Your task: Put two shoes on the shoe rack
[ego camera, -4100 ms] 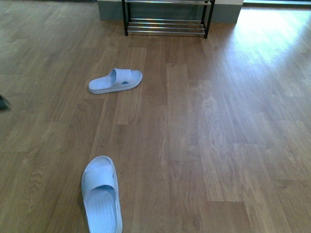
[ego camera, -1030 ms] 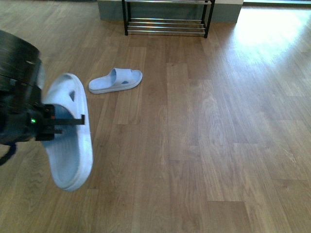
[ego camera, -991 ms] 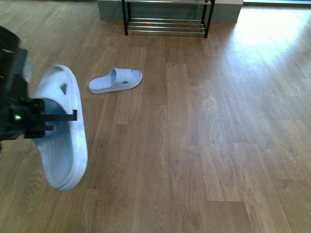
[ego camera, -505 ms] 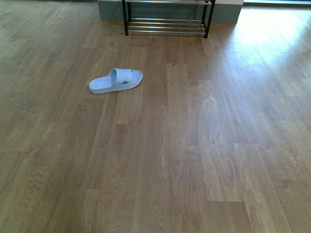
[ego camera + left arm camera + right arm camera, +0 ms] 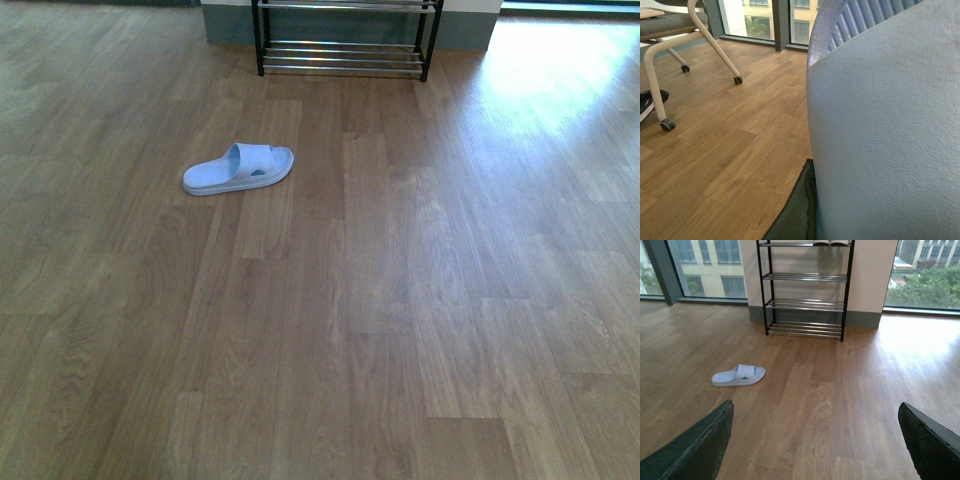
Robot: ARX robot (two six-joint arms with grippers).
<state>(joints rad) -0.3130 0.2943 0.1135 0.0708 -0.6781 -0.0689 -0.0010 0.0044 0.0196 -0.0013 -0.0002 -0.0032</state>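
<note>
You have a wood plank floor (image 5: 420, 300) throughout. A white-legged chair (image 5: 667, 22) on castors stands before the windows (image 5: 757, 20); a black trainer (image 5: 649, 102) lies just beside it.

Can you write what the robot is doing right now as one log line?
left gripper: shut on held slipper | right gripper: open, empty | floor slipper: on wood floor, apart from shoe rack

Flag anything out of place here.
One slipper lies alone on the floor, well short of the shoe rack. Its mate fills the left wrist view, against a gripper finger. Nothing looks damaged.
</note>
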